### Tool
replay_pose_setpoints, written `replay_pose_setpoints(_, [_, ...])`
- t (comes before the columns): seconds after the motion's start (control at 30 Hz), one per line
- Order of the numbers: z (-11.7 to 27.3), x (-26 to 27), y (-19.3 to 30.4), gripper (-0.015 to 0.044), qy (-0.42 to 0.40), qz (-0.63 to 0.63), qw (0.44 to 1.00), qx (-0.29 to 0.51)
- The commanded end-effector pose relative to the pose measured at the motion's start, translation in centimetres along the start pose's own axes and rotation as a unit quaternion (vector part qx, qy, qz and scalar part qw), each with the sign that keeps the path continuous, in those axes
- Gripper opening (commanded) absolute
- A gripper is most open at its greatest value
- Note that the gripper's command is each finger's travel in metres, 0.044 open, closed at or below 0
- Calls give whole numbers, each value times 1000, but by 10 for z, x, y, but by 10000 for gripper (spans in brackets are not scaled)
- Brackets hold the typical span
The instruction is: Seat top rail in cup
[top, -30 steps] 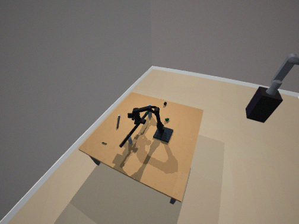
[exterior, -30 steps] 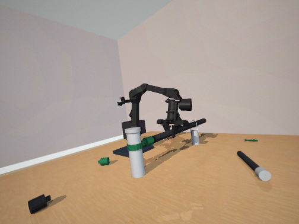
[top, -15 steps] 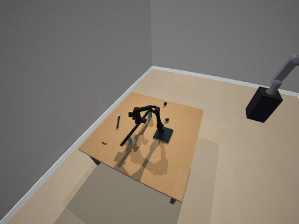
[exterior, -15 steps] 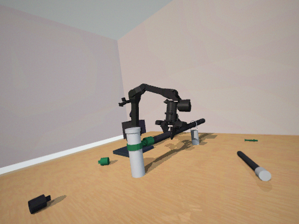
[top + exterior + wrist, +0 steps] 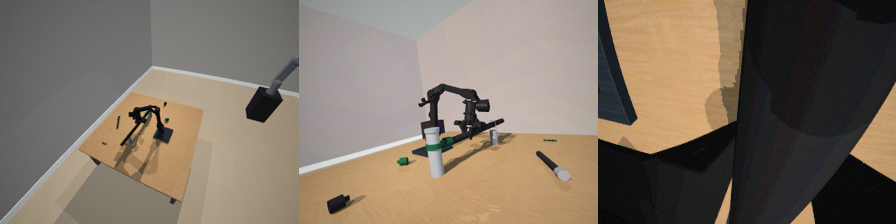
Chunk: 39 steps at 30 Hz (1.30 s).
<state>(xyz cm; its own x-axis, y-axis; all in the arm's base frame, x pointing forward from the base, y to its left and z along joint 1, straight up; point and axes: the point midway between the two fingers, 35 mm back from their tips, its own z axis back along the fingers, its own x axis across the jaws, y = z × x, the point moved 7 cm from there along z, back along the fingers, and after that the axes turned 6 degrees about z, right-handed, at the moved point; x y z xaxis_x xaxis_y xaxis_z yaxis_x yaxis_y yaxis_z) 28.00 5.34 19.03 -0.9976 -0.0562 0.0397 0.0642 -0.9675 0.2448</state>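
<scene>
The dark rail (image 5: 127, 139) (image 5: 461, 137) (image 5: 808, 100) slopes down through the wire loop on the small post (image 5: 130, 140) (image 5: 493, 138) to the green rail-end cup (image 5: 447, 141). The rail's near end meets the cup's mouth; how deep it sits inside cannot be told. The cup hangs on the green band (image 5: 433, 147), around the white big post (image 5: 436, 164) a little below its cap. My gripper (image 5: 467, 134) (image 5: 775, 133) is shut on the rail between the cup and the loop, with one finger on each side in the wrist view.
A loose green cup (image 5: 167, 119) (image 5: 403, 161) lies near the arm's base plate (image 5: 167, 136) (image 5: 613, 85). A black fitting (image 5: 165, 104) (image 5: 337, 204) lies in front of the big post. A dark rod (image 5: 118, 122) (image 5: 548, 161) with a pale end and a small green part (image 5: 104, 143) (image 5: 550, 140) lie apart.
</scene>
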Motion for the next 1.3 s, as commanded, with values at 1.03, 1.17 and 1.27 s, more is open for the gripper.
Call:
replay_pose_setpoints(1.03, [0,0,0,0,0,0,1000,0])
replay_pose_setpoints(1.17, [0,0,0,0,0,0,1000,0])
replay_pose_setpoints(1.27, [0,0,0,0,0,0,1000,1])
